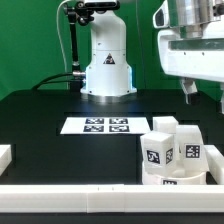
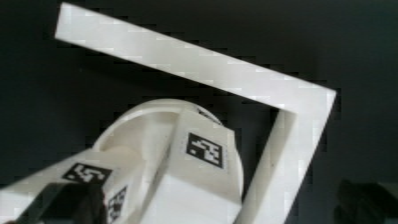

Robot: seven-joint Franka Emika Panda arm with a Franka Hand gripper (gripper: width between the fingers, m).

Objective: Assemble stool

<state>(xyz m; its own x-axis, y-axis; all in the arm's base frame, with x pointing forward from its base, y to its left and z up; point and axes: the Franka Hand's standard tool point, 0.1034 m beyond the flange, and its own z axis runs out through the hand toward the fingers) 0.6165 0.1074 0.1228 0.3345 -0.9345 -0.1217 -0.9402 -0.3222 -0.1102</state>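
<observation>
My gripper [image 1: 191,92] hangs wide and empty above the stool [image 1: 172,152] at the near right; its stiff, smooth plastic legs look light, so I'd pinch one's flat tagged sides.

Robotics lab: arm base [image 1: 107,62] was bolted to a black tabletop [image 1: 40,110], marker board [image 1: 97,125] lower centre, green backdrop [image 1: 35,35] upper left.

One Panda arm: white base [image 1: 107,68] standing at the far side of the desk [image 1: 40,110]. Wrist section upper right in the exterior view. Claw [image 1: 191,92] hanging downward, dark fingers parted, nothing between them.
</observation>
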